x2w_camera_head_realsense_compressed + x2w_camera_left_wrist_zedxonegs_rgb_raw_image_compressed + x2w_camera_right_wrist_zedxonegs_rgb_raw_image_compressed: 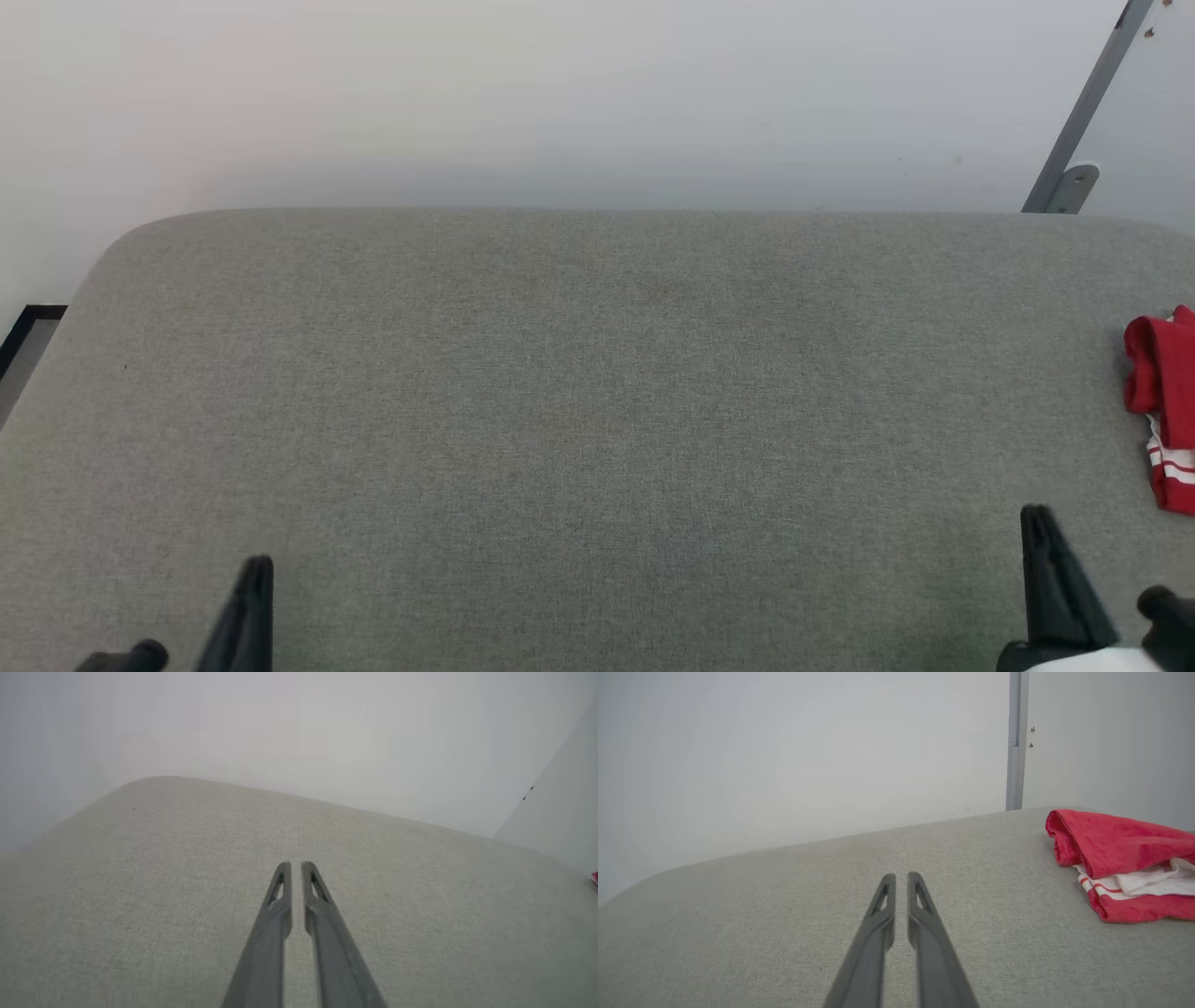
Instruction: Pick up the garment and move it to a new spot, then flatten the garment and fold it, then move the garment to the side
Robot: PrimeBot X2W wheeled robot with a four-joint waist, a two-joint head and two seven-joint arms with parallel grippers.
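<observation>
A grey fabric-covered table (597,392) stretches before the robot, the red-and-white garment (1162,411) folded in a stack at its far right edge. The right gripper (1038,523), fingers together and holding nothing, sits near the stack; the left gripper (260,569), likewise closed on nothing, hovers well apart. A clean pick likely needs the right fingers parted, then pinched on the top red fold.
</observation>
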